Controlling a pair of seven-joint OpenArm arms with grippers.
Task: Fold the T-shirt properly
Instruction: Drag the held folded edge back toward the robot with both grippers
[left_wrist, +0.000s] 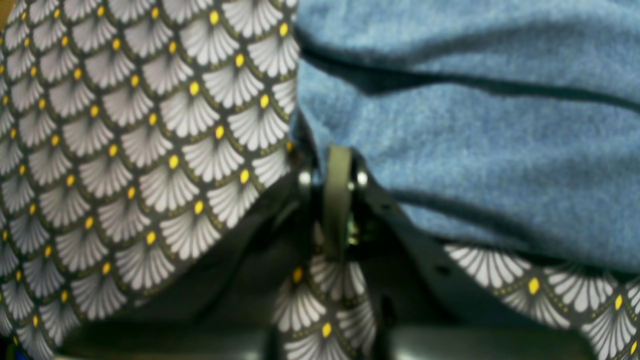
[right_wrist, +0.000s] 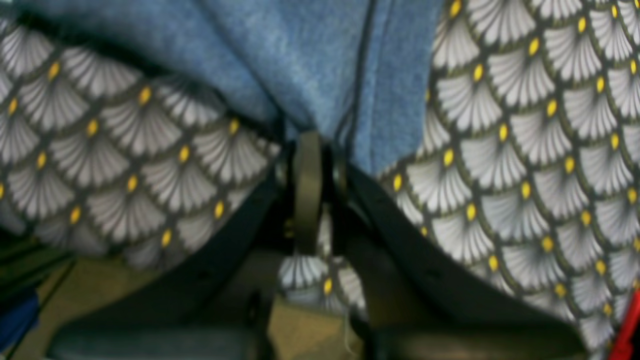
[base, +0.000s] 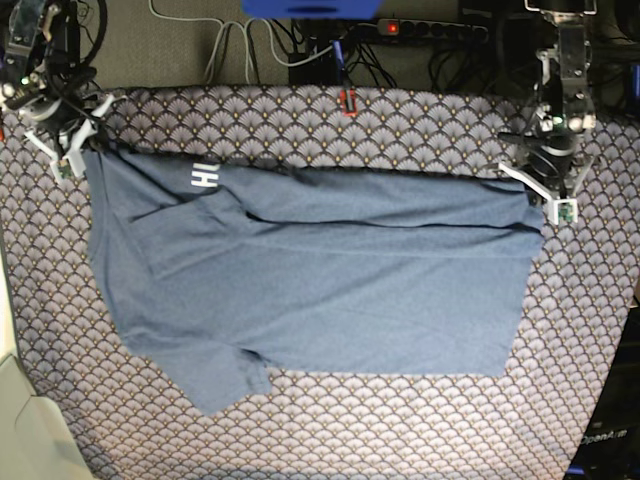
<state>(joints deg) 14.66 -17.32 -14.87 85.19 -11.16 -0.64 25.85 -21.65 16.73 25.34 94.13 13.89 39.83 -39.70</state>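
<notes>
The slate-blue T-shirt (base: 320, 270) lies spread across the patterned tablecloth (base: 400, 420), its top edge folded over, with white lettering (base: 203, 176) showing near the far left corner. At that corner my right gripper (base: 85, 152) is shut on the shirt. In the right wrist view the blue cloth (right_wrist: 310, 55) bunches down into the closed fingertips of my right gripper (right_wrist: 312, 142). On the far right corner of the shirt my left gripper (base: 541, 205) is shut. Up close, my left gripper (left_wrist: 337, 157) pinches the hem of the T-shirt (left_wrist: 500, 150).
The fan-patterned cloth (left_wrist: 150, 150) covers the whole table. Behind its back edge run cables and a power strip (base: 430, 28), with a small red item (base: 348, 100) at the edge. The table's left edge (base: 8, 330) borders a pale surface.
</notes>
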